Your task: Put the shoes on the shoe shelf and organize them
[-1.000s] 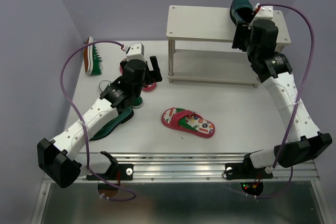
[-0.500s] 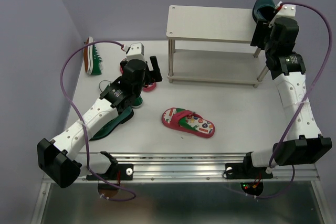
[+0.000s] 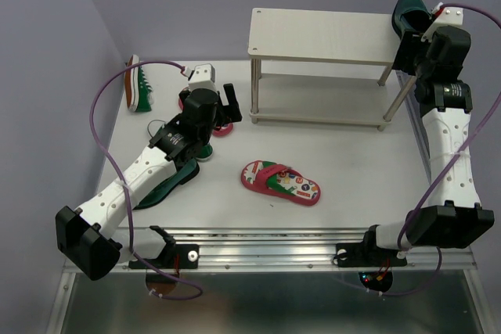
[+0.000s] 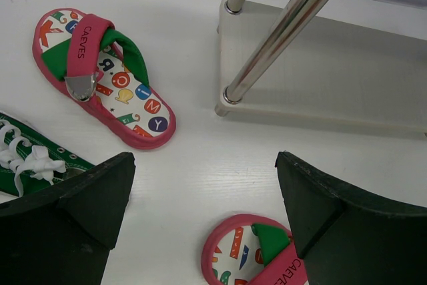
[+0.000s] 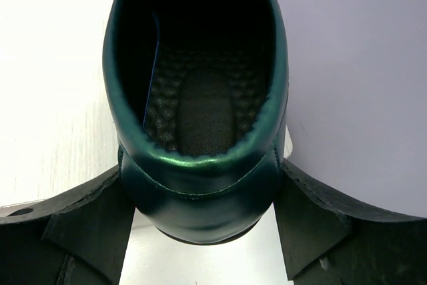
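My right gripper [image 3: 409,38] is shut on the heel of a shiny dark teal loafer [image 3: 407,10], holding it with its toe to the back at the right end of the shoe shelf's top board [image 3: 313,35]. In the right wrist view the fingers [image 5: 80,225] clamp the loafer's heel [image 5: 200,185]. My left gripper [image 3: 225,105] is open and empty, well above a red flip-flop [image 4: 250,258] near the shelf's front left leg [image 4: 267,45]. A second red flip-flop [image 3: 280,182] lies mid-table and also shows in the left wrist view [image 4: 107,78]. A green sneaker [image 3: 139,87] stands on its side at the far left.
Another green sneaker with white laces [image 4: 30,165] lies beside the left gripper. A dark green shoe [image 3: 168,185] lies under the left arm. The shelf's lower tier [image 3: 321,107] is bare. Purple walls close the back and sides.
My right gripper has carried the teal loafer rightward along the top board to its right end. The left arm has not moved.
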Tool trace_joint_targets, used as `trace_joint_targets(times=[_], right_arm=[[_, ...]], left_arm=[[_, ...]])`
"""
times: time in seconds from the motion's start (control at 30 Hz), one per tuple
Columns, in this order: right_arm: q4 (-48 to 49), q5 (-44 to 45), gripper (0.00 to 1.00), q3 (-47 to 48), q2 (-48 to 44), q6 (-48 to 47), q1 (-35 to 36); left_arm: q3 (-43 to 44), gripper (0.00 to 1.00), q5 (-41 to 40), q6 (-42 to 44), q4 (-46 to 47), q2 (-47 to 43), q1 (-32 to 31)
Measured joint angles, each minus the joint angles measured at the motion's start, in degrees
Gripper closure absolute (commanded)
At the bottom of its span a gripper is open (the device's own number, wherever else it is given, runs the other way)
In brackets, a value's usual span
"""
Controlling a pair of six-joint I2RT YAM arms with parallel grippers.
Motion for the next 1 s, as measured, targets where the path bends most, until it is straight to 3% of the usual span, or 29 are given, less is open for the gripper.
trace_joint_targets(times=[0.23, 0.3, 0.33, 0.37, 0.4, 0.73, 1.0], right_arm=[[0.07, -1.92, 0.56, -0.11, -0.02, -0.92, -0.28], [0.17, -2.36, 0.48, -0.26, -0.13, -0.92, -0.52], [0.28, -2.54, 0.37, -0.48, -0.28, -0.92, -0.57], [0.28, -2.6, 0.07, -0.52, -0.33, -0.92, -0.57], [0.31, -2.62, 0.0, -0.55, -0.35, -0.92, -0.57], [-0.59, -2.51, 0.0, 0.44, -1.84, -0.2, -0.57], [-8.81, -7.54, 0.0, 7.41, -7.08, 2.56, -0.57]], left_arm=[[-0.02, 0.01, -0.15, 0.02, 0.0, 0.31, 0.0], [0.0, 0.01, -0.22, 0.09, -0.02, 0.5, 0.0], [0.0, 0.01, -0.26, 0.2, 0.0, 0.59, 0.0], [0.0, 0.01, -0.26, 0.28, 0.0, 0.74, 0.0], [0.0, 0.01, -0.31, 0.37, 0.0, 0.9, 0.0], [0.11, 0.01, -0.42, 0.37, -0.24, 2.12, 0.0], [0.33, 0.01, -0.44, -0.76, -2.25, 2.12, 2.8]])
